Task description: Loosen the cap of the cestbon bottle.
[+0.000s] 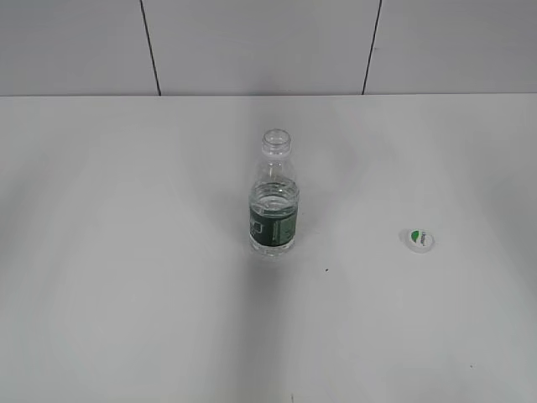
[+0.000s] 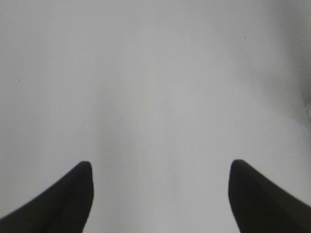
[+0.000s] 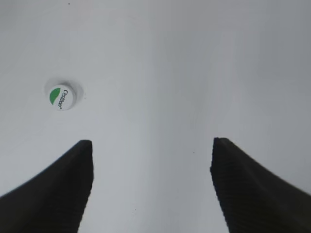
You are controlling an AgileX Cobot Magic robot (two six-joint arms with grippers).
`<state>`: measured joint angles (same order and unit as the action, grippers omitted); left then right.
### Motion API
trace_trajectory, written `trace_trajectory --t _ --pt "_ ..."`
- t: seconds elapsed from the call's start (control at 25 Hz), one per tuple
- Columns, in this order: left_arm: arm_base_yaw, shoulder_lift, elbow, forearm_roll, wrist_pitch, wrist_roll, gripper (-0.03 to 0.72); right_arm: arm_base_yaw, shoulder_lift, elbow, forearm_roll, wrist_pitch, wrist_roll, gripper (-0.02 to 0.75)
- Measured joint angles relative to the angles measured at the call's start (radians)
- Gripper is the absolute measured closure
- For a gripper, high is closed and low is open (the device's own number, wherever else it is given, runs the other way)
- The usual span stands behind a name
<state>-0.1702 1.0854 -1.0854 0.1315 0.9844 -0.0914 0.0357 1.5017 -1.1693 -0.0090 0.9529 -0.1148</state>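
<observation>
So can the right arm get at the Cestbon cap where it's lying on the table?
Probably yes. The cap lies alone on the bare table, apart from the open bottle. The right gripper hovers open just beside it, with nothing between them.

cap: white, green leaf | cestbon bottle: clear, green label

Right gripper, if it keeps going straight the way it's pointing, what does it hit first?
Probably just bare table. The right gripper is open, and the cap lies left of its line; depth is unclear.
</observation>
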Motion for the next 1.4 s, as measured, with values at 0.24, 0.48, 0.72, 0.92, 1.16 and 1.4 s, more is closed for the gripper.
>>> trace_trajectory --t 0.24,0.48,0.72,0.92,1.16,1.4 --pt "-0.007 -0.303 0.135 0.001 0.011 0.0 0.171 -0.001 -0.094 0.002 0.009 0.002 0.0 0.163" --pt "-0.009 -0.574 0.294 0.004 0.0 0.0 0.171 0.001 -0.189 0.002 0.009 0.008 0.0 0.163" --pt "-0.009 -0.808 0.456 -0.005 0.002 0.0 0.171 0.001 -0.265 0.002 0.009 0.012 0.0 0.163" --pt "-0.009 -0.965 0.529 -0.026 0.007 0.014 0.182 0.001 -0.298 0.004 0.009 0.016 0.0 0.163" --pt "-0.009 -1.091 0.54 -0.031 0.041 0.029 0.217 0.001 -0.332 0.005 0.014 0.023 -0.001 0.163" --pt "-0.009 -1.091 0.563 -0.033 0.072 0.038 0.252 0.001 -0.379 0.005 0.009 0.046 -0.008 0.163"
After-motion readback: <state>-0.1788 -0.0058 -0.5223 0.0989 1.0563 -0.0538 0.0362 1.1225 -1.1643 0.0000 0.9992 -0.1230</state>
